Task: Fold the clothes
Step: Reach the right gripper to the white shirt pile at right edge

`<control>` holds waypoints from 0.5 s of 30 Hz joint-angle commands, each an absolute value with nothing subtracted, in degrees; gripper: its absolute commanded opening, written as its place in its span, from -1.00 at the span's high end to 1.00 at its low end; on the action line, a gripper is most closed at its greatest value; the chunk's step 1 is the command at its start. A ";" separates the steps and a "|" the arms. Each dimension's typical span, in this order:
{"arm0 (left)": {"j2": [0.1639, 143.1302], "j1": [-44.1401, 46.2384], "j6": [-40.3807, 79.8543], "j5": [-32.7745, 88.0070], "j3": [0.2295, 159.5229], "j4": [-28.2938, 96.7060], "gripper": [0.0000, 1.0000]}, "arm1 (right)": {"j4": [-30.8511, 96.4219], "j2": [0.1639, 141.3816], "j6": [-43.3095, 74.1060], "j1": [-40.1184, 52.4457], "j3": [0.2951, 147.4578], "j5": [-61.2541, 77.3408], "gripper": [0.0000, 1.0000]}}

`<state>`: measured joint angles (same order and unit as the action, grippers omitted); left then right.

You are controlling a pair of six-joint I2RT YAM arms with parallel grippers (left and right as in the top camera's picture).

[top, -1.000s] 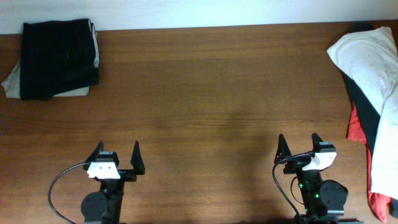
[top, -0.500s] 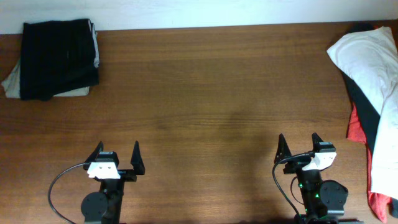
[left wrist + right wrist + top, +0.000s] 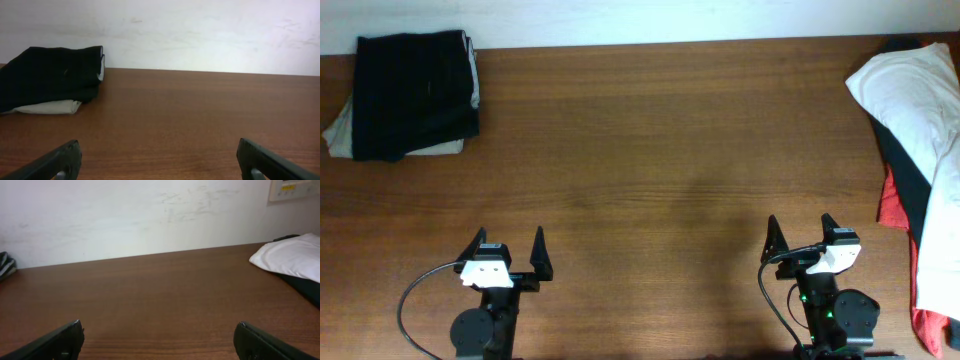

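A heap of clothes lies at the table's right edge: a large white garment (image 3: 918,110) on top, a black one (image 3: 908,172) under it and a red one (image 3: 892,205) beneath. The white garment also shows at the far right of the right wrist view (image 3: 292,257). My left gripper (image 3: 508,247) is open and empty near the front edge at the left. My right gripper (image 3: 802,233) is open and empty near the front edge at the right, well apart from the heap. No green label shows.
A folded stack, black garment (image 3: 415,95) over a beige one (image 3: 345,135), sits at the table's back left corner and shows in the left wrist view (image 3: 50,77). A white wall (image 3: 200,35) runs behind the wooden table (image 3: 650,150).
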<state>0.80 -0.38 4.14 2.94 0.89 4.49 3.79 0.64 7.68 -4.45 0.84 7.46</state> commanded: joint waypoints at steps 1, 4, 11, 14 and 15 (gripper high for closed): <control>0.78 -0.14 3.64 2.52 0.51 4.54 -0.98 | 3.81 0.36 7.75 -4.14 0.32 7.03 -0.97; 0.78 -0.14 3.64 2.52 0.51 4.54 -0.98 | 3.81 0.36 7.75 -4.14 0.32 7.03 -0.97; 0.78 -0.14 3.64 2.52 0.51 4.54 -0.98 | 0.03 0.36 24.82 -4.14 0.32 28.03 -0.97; 0.78 -0.14 3.64 2.52 0.54 4.54 -0.98 | -1.78 0.36 32.56 -4.14 0.32 31.20 -0.97; 0.78 -0.14 3.64 2.52 0.51 4.54 -0.98 | -4.27 0.36 33.04 -4.14 0.32 31.18 -0.97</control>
<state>0.80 -0.38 4.14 2.94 0.91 4.49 -1.04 0.69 25.54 -4.45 0.58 25.65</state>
